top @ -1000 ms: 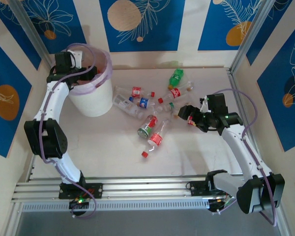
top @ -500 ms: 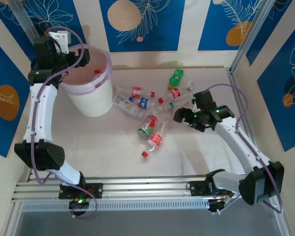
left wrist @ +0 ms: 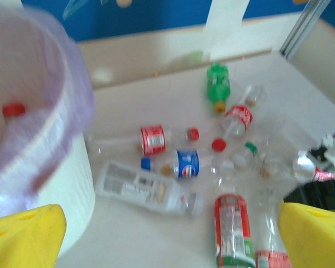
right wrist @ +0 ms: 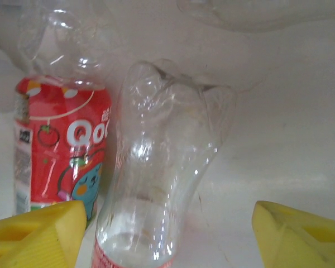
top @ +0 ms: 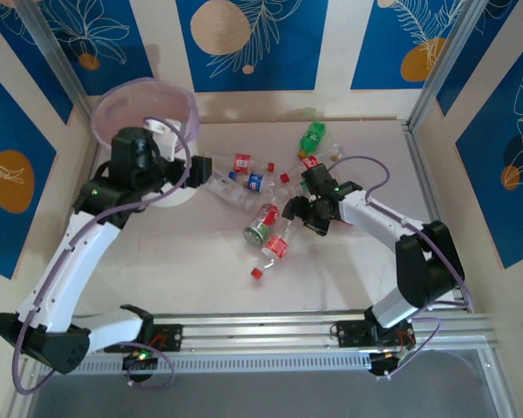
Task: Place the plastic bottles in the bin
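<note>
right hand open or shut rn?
Open. In the right wrist view the right hand has its yellow fingers spread wide, with a clear bottle lying between them, not clamped.

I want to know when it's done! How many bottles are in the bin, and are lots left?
Barely started. A red cap shows inside the bin, so at least one bottle seems in. The right gripper is open around a clear bottle, not gripping yet; the left gripper is open and empty. Most others, like the green bottle, lie on the table.
</note>
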Action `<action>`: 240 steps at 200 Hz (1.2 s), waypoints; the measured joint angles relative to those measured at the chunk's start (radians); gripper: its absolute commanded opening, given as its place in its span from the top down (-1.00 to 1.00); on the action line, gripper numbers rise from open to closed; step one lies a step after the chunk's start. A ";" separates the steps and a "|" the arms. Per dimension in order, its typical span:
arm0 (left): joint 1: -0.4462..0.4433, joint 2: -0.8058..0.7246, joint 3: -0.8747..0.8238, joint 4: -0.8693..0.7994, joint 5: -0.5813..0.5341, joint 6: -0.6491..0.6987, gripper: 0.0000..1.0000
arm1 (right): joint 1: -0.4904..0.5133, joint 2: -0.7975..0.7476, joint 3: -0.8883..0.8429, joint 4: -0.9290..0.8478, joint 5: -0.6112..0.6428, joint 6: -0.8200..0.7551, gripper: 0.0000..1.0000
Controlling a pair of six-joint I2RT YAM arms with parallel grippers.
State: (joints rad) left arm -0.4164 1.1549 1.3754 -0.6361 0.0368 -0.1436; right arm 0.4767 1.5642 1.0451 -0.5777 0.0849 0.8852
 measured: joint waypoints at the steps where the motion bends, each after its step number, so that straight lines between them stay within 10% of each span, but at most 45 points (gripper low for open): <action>1: -0.002 -0.002 -0.003 0.000 -0.002 -0.002 -0.94 | 0.000 0.002 0.000 0.001 0.001 0.001 -0.57; 101: -0.270 -0.023 -0.529 0.178 -0.030 -0.325 -0.95 | 0.028 0.195 0.004 0.119 0.050 0.065 -0.56; 240: -0.352 0.100 -0.688 0.391 0.039 -0.469 -0.98 | 0.041 0.218 0.039 0.058 0.095 0.058 -0.22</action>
State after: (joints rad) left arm -0.7681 1.2549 0.6876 -0.2451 0.0761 -0.6128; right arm 0.5179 1.7821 1.0843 -0.5198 0.1799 0.9436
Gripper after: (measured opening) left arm 0.988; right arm 0.626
